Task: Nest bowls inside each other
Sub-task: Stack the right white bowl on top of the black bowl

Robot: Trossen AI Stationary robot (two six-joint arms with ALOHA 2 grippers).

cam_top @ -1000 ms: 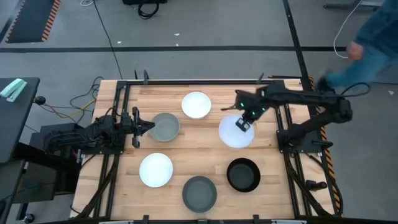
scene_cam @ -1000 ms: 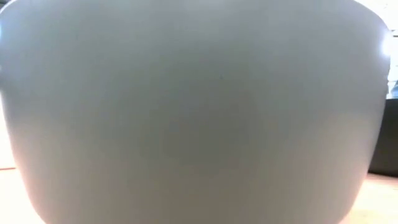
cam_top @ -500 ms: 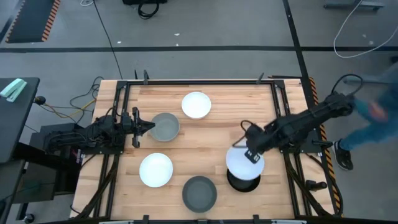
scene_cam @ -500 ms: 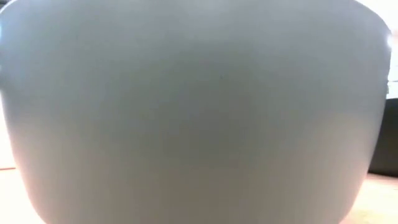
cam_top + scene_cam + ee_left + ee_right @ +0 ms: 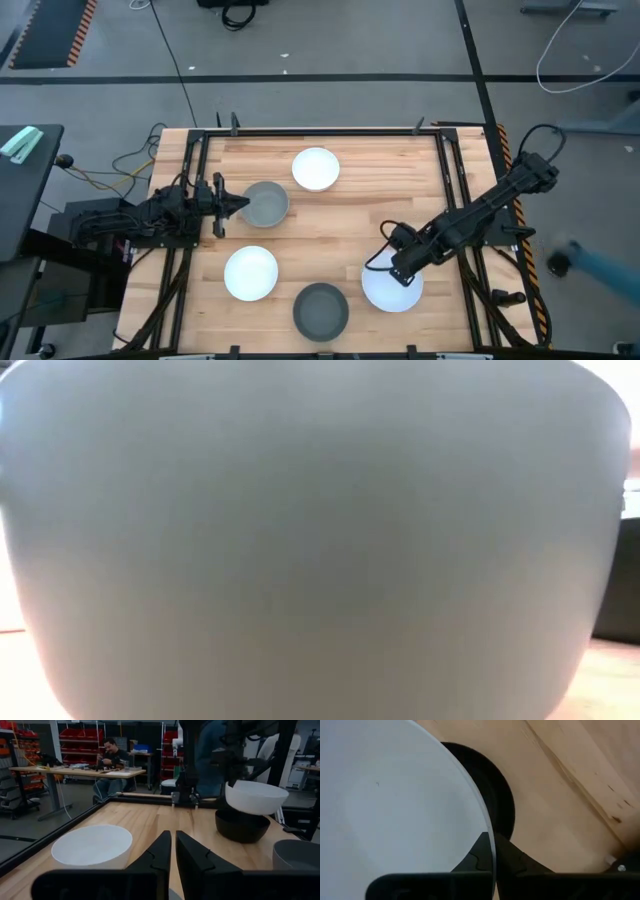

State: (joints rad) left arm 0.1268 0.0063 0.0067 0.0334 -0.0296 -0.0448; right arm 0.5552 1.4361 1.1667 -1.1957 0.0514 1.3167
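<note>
Six bowls by my count: three white ones, at the far middle of the table (image 5: 178, 300) (image 5: 315, 168), near left (image 5: 251, 272) and held up (image 5: 391, 290) just above the black bowl (image 5: 239, 826), plus two grey ones, left of centre (image 5: 267, 204) and at the near edge (image 5: 321, 311). The right gripper (image 5: 399, 267) has its jaws clamped on the raised white bowl's rim, hiding the black bowl from overhead. The left gripper (image 5: 222, 205) sits beside the left-of-centre grey bowl, fingers nearly together on nothing, and the near grey bowl blocks the whole low view.
</note>
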